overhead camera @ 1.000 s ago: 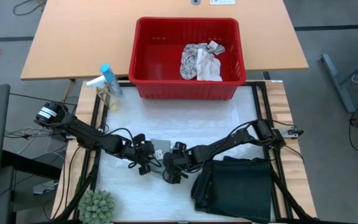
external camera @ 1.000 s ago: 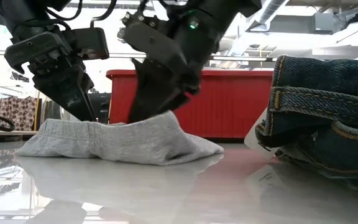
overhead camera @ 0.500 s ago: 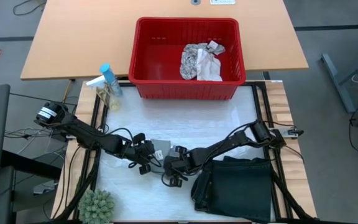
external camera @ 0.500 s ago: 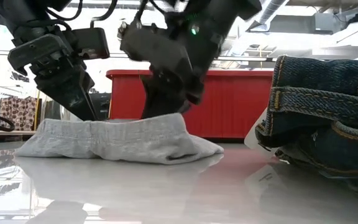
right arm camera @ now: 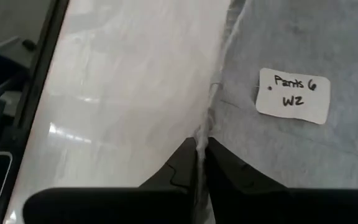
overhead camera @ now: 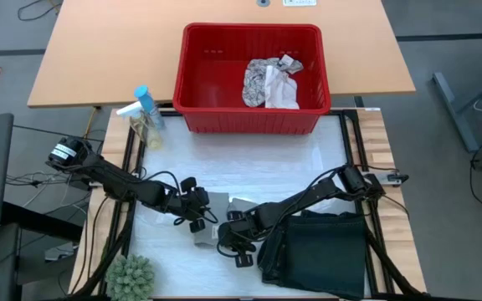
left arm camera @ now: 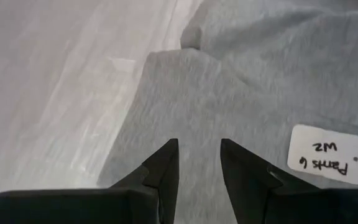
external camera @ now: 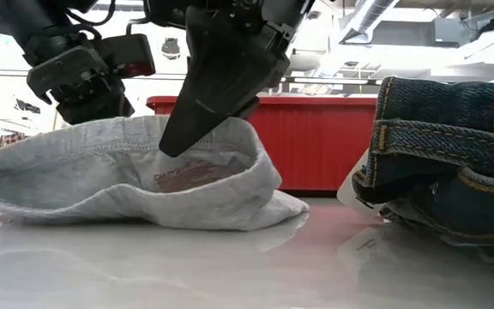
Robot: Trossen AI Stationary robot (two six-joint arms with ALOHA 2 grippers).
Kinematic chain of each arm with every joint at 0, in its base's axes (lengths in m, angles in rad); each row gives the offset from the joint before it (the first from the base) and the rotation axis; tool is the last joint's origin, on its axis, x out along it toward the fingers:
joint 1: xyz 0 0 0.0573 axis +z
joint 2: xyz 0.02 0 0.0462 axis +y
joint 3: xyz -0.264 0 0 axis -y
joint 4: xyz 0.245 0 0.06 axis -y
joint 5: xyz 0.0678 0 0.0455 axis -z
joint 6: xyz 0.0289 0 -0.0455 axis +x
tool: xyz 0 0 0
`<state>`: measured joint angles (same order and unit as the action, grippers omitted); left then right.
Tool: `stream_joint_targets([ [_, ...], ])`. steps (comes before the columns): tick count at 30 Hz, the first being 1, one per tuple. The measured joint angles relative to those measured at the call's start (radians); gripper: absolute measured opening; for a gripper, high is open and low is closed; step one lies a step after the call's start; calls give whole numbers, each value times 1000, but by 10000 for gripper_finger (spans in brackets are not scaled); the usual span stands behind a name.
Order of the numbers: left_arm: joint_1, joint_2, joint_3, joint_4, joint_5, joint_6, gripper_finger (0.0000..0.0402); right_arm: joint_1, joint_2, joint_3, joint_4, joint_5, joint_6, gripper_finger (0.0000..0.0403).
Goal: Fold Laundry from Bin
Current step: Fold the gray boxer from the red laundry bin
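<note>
A small grey cloth (overhead camera: 216, 201) with a white label (right arm camera: 294, 96) lies on the white mat between my two grippers. Its near edge is raised, so in the low view the grey cloth (external camera: 101, 180) arches open. My right gripper (right arm camera: 201, 146) is shut on that raised edge. My left gripper (left arm camera: 197, 155) stands at the cloth's far-left part with its fingers parted; the cloth hides them in the low view. The red bin (overhead camera: 199, 117) stands at the far side and holds a patterned cloth (overhead camera: 270, 79). A folded dark garment (overhead camera: 316, 251) lies at the near right. My left gripper points slanting down from the table's left at the cloth's upper face (left arm camera: 194, 112), fingers apart. Whether the tips touch it I cannot tell. My right gripper pinches the cloth's hemmed edge (right arm camera: 211, 106) between its two fingers, slanting down from the table's right. That edge is lifted off the mat (external camera: 230, 129); the rest of the cloth lies on the table.
A blue-capped spray bottle (overhead camera: 145, 109) stands left of the bin. A small green plant (overhead camera: 130, 278) sits at the near left corner. The dark garment (external camera: 444, 172) rises high at the right in the low view. Bare mat (overhead camera: 258, 167) lies between cloth and bin.
My right gripper has taken hold of the cloth's edge, then gone toward the table's near edge and up, turning as it went. The edge has risen with it and the cloth has opened into an arch, showing its label, while the part by my left gripper stayed put.
</note>
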<state>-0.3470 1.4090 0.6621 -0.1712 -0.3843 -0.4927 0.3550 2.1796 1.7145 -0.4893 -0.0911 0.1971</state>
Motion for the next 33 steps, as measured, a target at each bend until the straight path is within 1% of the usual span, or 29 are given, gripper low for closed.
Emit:
stream_joint_targets([
  [3,0,0,0,9,-13,0,107,0,0,0,0,-36,-50,72],
  [6,0,0,0,6,-22,-4,107,1,0,0,2,-41,-68,99],
  [9,0,0,0,6,-23,-13,107,5,0,0,8,-41,-91,141],
  [13,0,0,0,5,-33,-17,107,12,0,0,26,-39,-97,208],
  [16,0,0,0,5,-28,-45,107,13,0,0,17,-36,-78,240],
  [19,0,0,0,11,-5,-119,107,13,0,-1,-2,-6,-78,248],
  [23,-17,0,0,36,11,-216,107,7,-1,-1,-56,64,-75,243],
  [26,-30,0,0,50,9,-237,107,-16,-3,-1,-97,84,-63,237],
  [28,-33,0,0,51,-5,-241,107,-41,-4,-1,-120,87,-45,234],
  [33,-31,0,0,8,-76,-298,107,-105,-4,-1,-171,98,37,231],
])
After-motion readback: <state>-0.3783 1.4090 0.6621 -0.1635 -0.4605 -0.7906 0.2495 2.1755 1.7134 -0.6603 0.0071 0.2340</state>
